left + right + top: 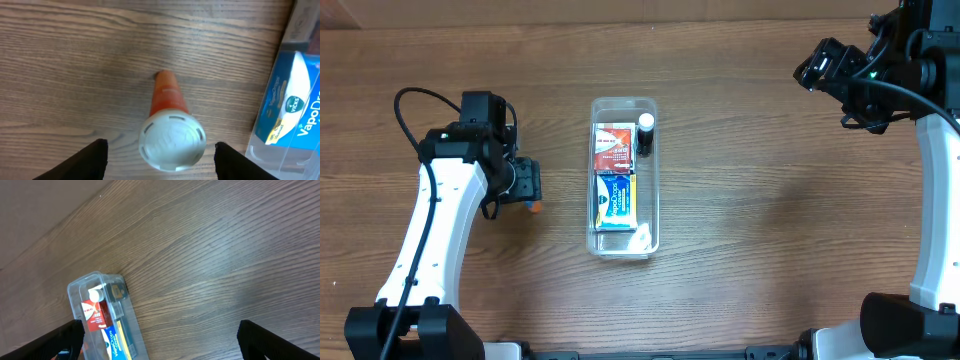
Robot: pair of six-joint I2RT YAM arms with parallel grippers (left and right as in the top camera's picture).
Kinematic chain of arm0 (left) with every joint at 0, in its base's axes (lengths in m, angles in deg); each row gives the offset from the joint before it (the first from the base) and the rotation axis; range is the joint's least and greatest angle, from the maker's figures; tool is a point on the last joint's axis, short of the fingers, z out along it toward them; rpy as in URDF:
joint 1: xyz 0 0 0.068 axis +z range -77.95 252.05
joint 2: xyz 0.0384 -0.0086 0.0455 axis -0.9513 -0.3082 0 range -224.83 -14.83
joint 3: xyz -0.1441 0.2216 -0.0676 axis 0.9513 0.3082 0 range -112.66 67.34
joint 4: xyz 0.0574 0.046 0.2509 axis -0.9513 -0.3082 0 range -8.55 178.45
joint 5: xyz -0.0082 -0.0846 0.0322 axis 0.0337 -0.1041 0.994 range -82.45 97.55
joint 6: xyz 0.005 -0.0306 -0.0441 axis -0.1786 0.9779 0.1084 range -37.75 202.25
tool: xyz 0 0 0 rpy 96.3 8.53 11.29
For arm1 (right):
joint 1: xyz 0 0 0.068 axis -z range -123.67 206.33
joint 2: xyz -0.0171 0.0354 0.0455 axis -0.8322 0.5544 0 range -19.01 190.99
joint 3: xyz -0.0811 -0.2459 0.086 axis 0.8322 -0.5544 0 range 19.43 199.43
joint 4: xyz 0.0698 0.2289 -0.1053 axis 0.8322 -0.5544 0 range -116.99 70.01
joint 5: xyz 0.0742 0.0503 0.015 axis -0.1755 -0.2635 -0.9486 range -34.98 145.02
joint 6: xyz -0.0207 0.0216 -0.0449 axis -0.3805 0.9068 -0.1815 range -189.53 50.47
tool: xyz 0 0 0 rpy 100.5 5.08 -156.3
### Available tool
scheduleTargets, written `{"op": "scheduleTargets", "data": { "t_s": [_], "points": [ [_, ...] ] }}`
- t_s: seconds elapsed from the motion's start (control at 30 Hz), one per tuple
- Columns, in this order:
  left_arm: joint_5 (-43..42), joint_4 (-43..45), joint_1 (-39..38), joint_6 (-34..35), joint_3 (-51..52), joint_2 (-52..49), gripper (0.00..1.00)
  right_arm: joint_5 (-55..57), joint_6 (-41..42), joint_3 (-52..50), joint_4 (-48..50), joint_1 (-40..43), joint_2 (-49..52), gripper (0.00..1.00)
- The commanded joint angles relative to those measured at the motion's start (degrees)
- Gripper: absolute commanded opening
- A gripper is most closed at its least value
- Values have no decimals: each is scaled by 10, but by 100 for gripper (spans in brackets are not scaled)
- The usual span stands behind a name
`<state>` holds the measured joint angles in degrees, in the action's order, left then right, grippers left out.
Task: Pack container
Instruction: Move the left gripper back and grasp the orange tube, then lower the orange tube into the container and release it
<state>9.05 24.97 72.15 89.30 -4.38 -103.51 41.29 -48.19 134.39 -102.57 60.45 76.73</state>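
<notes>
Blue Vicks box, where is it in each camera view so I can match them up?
Overhead: blue Vicks box at picture centre, in the lower half of the container.
Left wrist: at the right edge.
Right wrist: bottom left, cut by the lower edge.
Shared landmark: the clear container that holds it.

A brown wood-grain worktop [770, 200] carries the clear plastic container [623, 243] at about its centre, with the bin's long sides running from near to far. To the container's left, close by but apart from it, a small orange bottle [169, 120] with a white cap [171, 140] rests directly on the wood. Whether the bottle stands or lies cannot be told. A paler band runs along the worktop's far edge.
</notes>
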Motion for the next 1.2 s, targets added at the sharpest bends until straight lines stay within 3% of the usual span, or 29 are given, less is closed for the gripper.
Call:
{"op": "scheduleTargets", "data": {
  "t_s": [0.0, 0.13, 0.27, 0.43, 0.53, 0.7, 0.8, 0.9, 1.17],
  "points": [
    [2, 10, -1, -11, 14, -26, 67, -3, -2, 4, 1, 1, -1, 100],
    [16, 14, -1, -12, 14, -51, 43, -3, -2, 4, 2, 1, -1, 100],
    [19, -47, -5, -6, -57, -28, 30, -3, -2, 4, 2, 1, -1, 100],
    [17, -181, -72, 4, -292, -1, 31, -3, -2, 4, 1, 1, -1, 100],
    [-12, -215, -137, 53, -354, -1, 30, -3, -2, 4, 2, 1, -1, 100],
    [-8, -178, -277, 140, -341, -20, 32, -3, -2, 4, 2, 1, -1, 100],
    [7, -138, -337, 170, -309, -81, 31, -3, -2, 4, 1, 1, -1, 99],
    [50, -125, -351, 189, -308, -140, 28, -3, -2, 4, 1, 1, -1, 100],
    [80, -35, -352, 186, -308, -253, 32, -3, -2, 4, 1, 1, -1, 100]
  ]
}}
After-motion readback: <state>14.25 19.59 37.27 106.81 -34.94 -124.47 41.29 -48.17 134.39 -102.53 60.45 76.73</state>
